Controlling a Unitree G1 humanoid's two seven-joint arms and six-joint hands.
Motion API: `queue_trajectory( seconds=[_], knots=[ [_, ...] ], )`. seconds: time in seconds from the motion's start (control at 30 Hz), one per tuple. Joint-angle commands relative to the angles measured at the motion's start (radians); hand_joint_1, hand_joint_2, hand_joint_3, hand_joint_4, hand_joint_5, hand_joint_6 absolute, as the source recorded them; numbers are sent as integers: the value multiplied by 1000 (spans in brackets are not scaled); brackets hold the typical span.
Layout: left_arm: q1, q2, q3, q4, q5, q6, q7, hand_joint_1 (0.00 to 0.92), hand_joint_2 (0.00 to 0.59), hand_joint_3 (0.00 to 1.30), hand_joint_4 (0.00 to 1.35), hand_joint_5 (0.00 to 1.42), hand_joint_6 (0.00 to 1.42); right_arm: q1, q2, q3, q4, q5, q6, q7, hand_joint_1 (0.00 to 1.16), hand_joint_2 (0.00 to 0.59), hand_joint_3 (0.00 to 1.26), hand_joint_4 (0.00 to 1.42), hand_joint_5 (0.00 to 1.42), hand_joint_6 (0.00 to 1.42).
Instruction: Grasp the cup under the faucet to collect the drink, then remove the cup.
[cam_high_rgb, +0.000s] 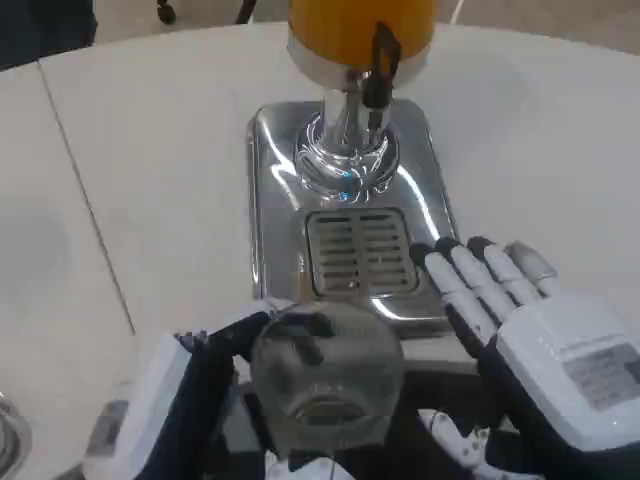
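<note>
One dispenser (350, 120) stands at the top of the head view, its orange tank cut off by the frame edge, with one black tap lever (380, 65) hanging down the front of a shiny chrome column. Below it sits one chrome base tray (275, 200), and set into that tray is one slotted drip grille (358, 252).

One clear cup (322, 375) is in play, and it is low in the picture, in front of the tray's near edge, well short of the grille and the tap. It looks empty, the round bottom showing through the glass.

Two hands are up. The left hand (195, 385) comes in from the lower left and is wrapped around the cup's left side, dark fingers curled against the glass, so it has the cup in its grasp. The right hand (530, 340) is held palm down at the tray's right front corner, its white and black fingers (460, 275) stretched out straight and slightly spread, the tips reaching over the tray edge beside the grille. It holds nothing.

The dispenser and its tray rest on one white table (120, 150), with a thin seam running across its left part.
</note>
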Motion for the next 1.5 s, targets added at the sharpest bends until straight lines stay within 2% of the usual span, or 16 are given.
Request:
queue_trajectory(
  seconds=[0.03, 0.1, 0.27, 0.4, 0.5, 0.53, 0.57, 0.63, 0.77, 0.97, 1.13, 1.3, 1.4, 1.5],
  knots=[
    [-3, -8, 7, -17, 34, -62, 35, 624, 47, 1187, 1163, 1424, 1424, 30, 25, 14, -11, -11, 10, 10, 293, 508, 0, 0, 0, 0],
    [-5, -6, 11, -17, 57, -81, 49, 624, 47, 1187, 1163, 1424, 1424, 41, 35, 20, -14, -19, 12, 7, 296, 509, 0, 0, 0, 0],
    [3, -26, 9, -19, 42, -64, 37, 624, 47, 1187, 1163, 1424, 1424, 45, 37, 8, -18, -15, 10, 9, 303, 510, 0, 0, 0, 0],
    [-8, -40, 11, -4, 35, -35, 25, 624, 47, 1187, 1163, 1424, 1424, 57, 55, -5, -22, -29, 31, 7, 308, 511, 0, 0, 0, 0],
    [-72, -68, 17, 50, 37, 14, 37, 624, 47, 1187, 1163, 1424, 1424, 73, 77, -13, -21, -29, 60, 16, 311, 511, 0, 0, 0, 0],
    [-93, -76, 18, 67, 37, 28, 42, 624, 47, 1187, 1163, 1424, 1424, 77, 90, -18, -19, -2, 80, 34, 312, 511, 0, 0, 0, 0],
    [-120, -84, 19, 90, 37, 42, 48, 624, 47, 1187, 1163, 1424, 1424, 86, 85, -18, -18, 10, 75, 36, 313, 511, 0, 0, 0, 0],
    [-210, -108, 21, 174, 46, 72, 79, 624, 47, 1187, 1163, 1424, 1424, 89, 55, -11, -27, -4, 47, 47, 316, 510, 0, 0, 0, 0],
    [-327, -128, 11, 281, 60, 92, 127, 624, 47, 1187, 1151, 1424, 1424, 88, 70, -16, -55, -9, 67, 64, 323, 506, 0, 0, 0, 0],
    [-500, -156, -27, 471, 83, 95, 209, 625, 47, 1187, 1150, 1424, 1424, 72, 72, -42, -86, -13, 88, 110, 346, 518, 0, 0, 0, 0],
    [-592, -171, -68, 599, 92, 80, 270, 629, 49, 1187, 1150, 1424, 1424, 56, 78, -38, -88, -37, 98, 148, 352, 518, 0, 0, 0, 0],
    [-722, -193, -107, 787, 96, 64, 348, 631, 49, 1187, 1150, 1424, 1424, 40, 88, -32, -98, -53, 108, 196, 357, 515, 0, 0, 0, 0],
    [-815, -200, -122, 927, 94, 55, 398, 632, 51, 1187, 1150, 1424, 1424, 27, 93, -25, -92, -59, 110, 220, 358, 511, 0, 0, 0, 0],
    [-920, -175, -141, 1093, 114, 34, 461, 632, 53, 1186, 1150, 1424, 1424, 10, 84, -17, -87, -64, 100, 236, 358, 507, 0, 0, 0, 0]
  ],
)
